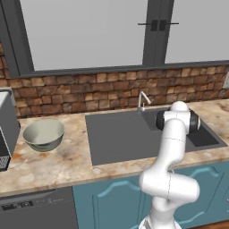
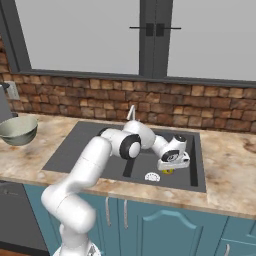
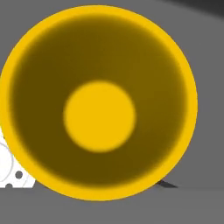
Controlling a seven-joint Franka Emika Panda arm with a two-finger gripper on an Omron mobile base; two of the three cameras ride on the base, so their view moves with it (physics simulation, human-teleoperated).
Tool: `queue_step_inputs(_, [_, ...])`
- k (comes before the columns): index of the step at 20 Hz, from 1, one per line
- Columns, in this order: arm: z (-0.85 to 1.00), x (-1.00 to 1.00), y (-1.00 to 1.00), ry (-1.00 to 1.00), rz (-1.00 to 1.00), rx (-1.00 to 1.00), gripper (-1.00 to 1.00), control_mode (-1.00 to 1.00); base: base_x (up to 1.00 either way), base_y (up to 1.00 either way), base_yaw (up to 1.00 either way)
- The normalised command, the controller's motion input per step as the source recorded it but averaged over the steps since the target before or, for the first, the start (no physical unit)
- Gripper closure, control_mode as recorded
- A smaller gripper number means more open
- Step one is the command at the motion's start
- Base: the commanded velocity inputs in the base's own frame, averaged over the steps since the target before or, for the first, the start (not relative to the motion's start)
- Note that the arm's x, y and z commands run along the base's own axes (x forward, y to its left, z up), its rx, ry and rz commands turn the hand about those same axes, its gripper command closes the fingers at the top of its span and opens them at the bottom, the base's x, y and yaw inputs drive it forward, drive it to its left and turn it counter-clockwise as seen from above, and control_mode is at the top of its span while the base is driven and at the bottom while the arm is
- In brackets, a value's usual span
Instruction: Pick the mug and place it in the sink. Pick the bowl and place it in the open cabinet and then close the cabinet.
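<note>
The yellow mug (image 3: 99,103) sits in the sink (image 2: 75,150) beside the drain (image 2: 151,176); jaws' spread cannot be told. Bowl (image 1: 43,134) remains on the counter (image 1: 58,165); cabinet steps remain.

The sink (image 1: 120,134) is set into the counter (image 1: 58,161), in front of the brick wall (image 1: 89,91), with the faucet (image 1: 143,100) at its rear edge. The bowl (image 1: 43,134) is placed upright on the counter, well to the left of the sink and just right of an appliance (image 1: 6,129). The mug (image 3: 99,103) is seated upright in the sink, beside the drain (image 2: 152,176), under the gripper (image 2: 170,167). Cupboards (image 2: 165,225) are found below the counter.
</note>
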Motion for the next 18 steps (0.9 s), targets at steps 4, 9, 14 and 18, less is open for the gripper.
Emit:
queue_step_inputs(4, [0.0,0.0,0.01,0.0,0.0,0.0,-1.0,-1.0,0.0,0.0,0.0])
queue_step_inputs(9, [0.15,0.0,0.22,0.0,0.0,-0.09,-1.0,-1.0,0.0,0.0,0.0])
queue_step_inputs(14, [0.35,-0.08,0.23,0.0,0.0,-0.11,-1.0,-1.0,0.0,0.0,0.0])
queue_step_inputs(18, [0.48,-0.51,0.06,0.0,0.0,-0.06,-1.0,-1.0,0.0,0.0,0.0])
